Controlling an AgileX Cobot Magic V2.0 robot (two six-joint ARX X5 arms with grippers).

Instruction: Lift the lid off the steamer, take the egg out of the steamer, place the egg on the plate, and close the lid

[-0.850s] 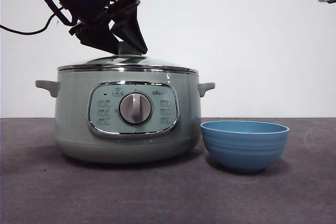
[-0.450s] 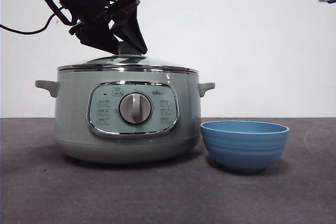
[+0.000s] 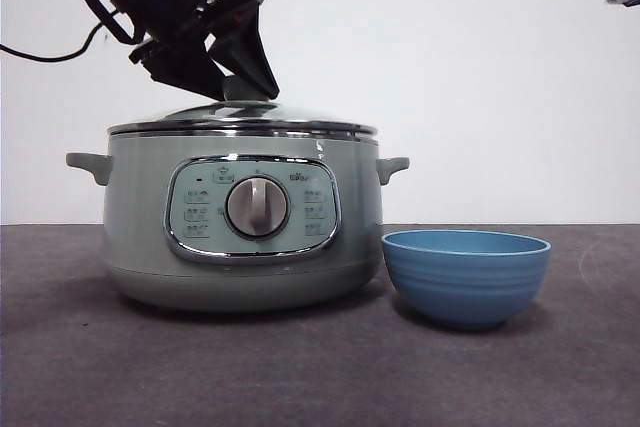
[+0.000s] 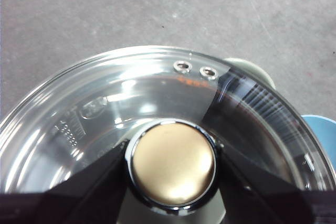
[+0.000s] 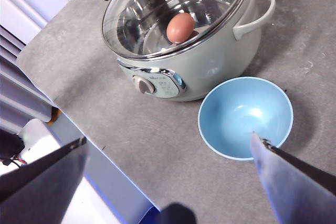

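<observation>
Left pincer (image 4: pixel 172 163) clamped on lid (image 4: pixel 105 108) knob; right pincer (image 5: pixel 173 156) spread wide above plate (image 5: pixel 244 117).

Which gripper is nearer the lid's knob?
Left. The left gripper is clamped on the knob; the right gripper hangs open, high above the plate.

The left hand (image 3: pixel 238 85), clamped on the lid (image 3: pixel 243 117), has risen slightly, tipping it.
</observation>
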